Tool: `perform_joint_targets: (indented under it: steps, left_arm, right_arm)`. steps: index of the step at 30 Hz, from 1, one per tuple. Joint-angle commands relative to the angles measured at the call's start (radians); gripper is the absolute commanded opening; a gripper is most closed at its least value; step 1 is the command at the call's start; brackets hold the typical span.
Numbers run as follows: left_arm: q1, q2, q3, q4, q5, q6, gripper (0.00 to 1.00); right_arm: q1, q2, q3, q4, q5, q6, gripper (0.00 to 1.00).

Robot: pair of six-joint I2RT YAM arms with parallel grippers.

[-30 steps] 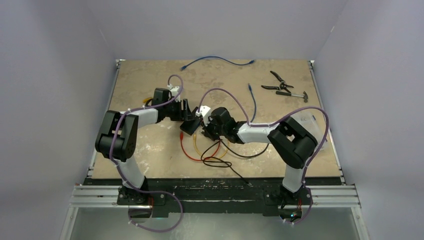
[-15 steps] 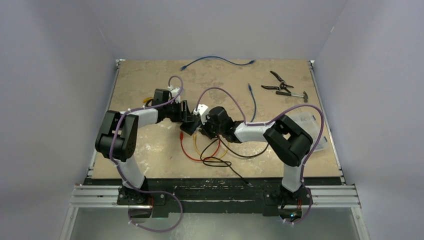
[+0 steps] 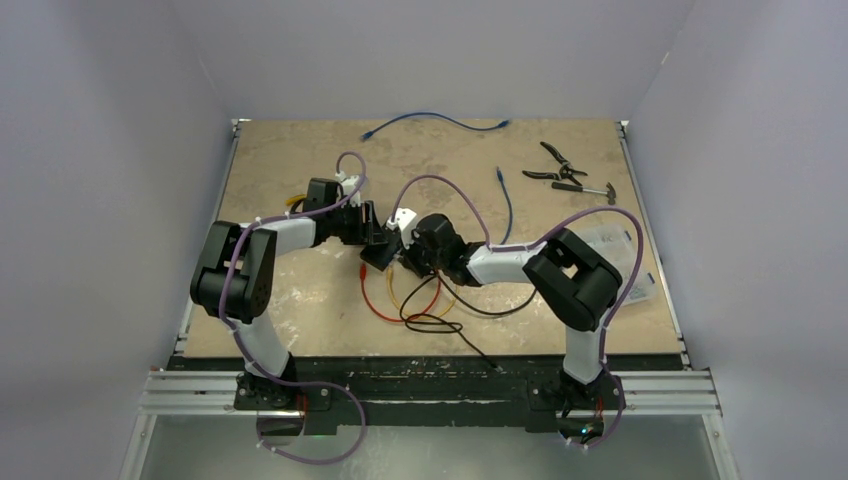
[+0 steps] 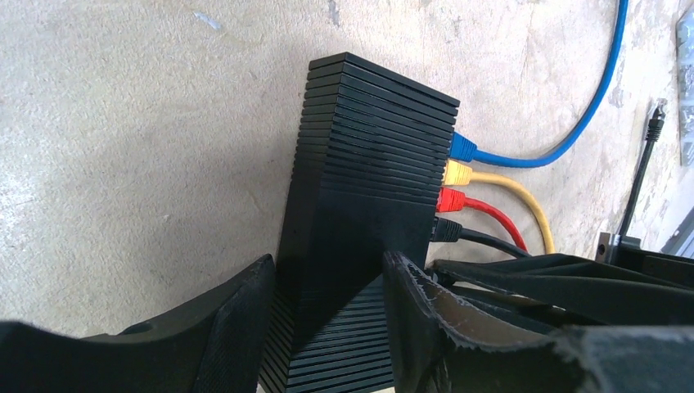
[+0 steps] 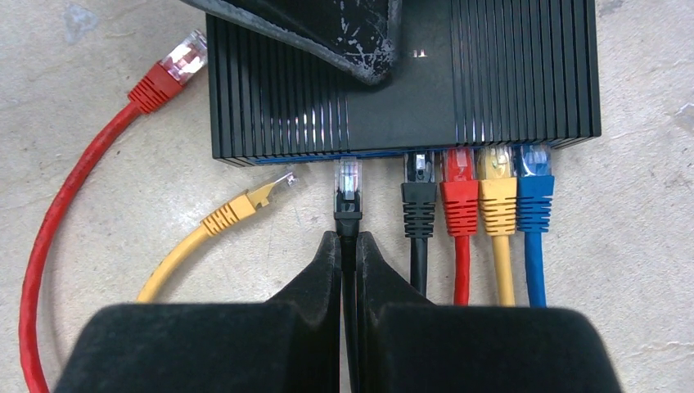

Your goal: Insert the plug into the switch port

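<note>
**Left to right.** The left gripper (image 4: 327, 270) is clamped across the switch (image 4: 368, 155), one jaw at the long side away from the sockets, the other over the top face. This braces the switch near the middle of the table (image 5: 98, 147).

The switch is a flat black box, ribbed toward both ends, with its sockets along one long edge. It is probably light and rigid, so it would likely slide under a push if not held. The ribs should give the pads some purchase.

Two connectors lie unseated on the table beside it: a loose red plug (image 5: 176, 65) and a loose yellow plug (image 5: 262, 195).

Next comes the plug (image 5: 349, 178), clear-bodied on a black cable (image 5: 349, 221). Its tip is at the mouth of a free port; whether it has entered cannot be told. The plug looks small, hard and probably brittle at its latch, and the cable looks pliant. The best hold is therefore close behind the plug, at the boot.

The right gripper (image 5: 349, 241) is pinched tight on the black cable at that spot.

Four connectors sit in the ports to the right: a black plug (image 5: 419, 184), a red plug (image 5: 459, 184), a yellow plug (image 5: 497, 184) and a blue plug (image 5: 534, 184).
</note>
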Motion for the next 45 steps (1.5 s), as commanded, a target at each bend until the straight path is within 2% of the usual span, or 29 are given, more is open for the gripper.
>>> perform_joint_targets:
  steps: [1, 8, 16, 25, 45]
  left_arm:
    - [0.002, -0.012, -0.017, -0.01, 0.02, 0.002, 0.49]
    - [0.002, -0.01, -0.016, -0.01, 0.022, 0.002, 0.49]
    - [0.002, -0.012, -0.015, -0.047, -0.004, 0.012, 0.49]
    - [0.001, 0.007, -0.002, -0.072, -0.015, 0.026, 0.49]
    - [-0.007, 0.023, 0.012, -0.084, -0.013, 0.037, 0.49]
  right_arm:
    - [0.005, 0.012, 0.031, 0.046, 0.02, 0.018, 0.0]
    - [0.005, 0.008, 0.028, 0.055, 0.024, 0.024, 0.0]
    - [0.005, -0.027, 0.008, 0.049, 0.119, 0.073, 0.0]
    - [0.006, -0.042, 0.019, 0.036, 0.156, 0.095, 0.0]
    - [0.017, -0.015, 0.041, 0.036, 0.075, 0.008, 0.0]
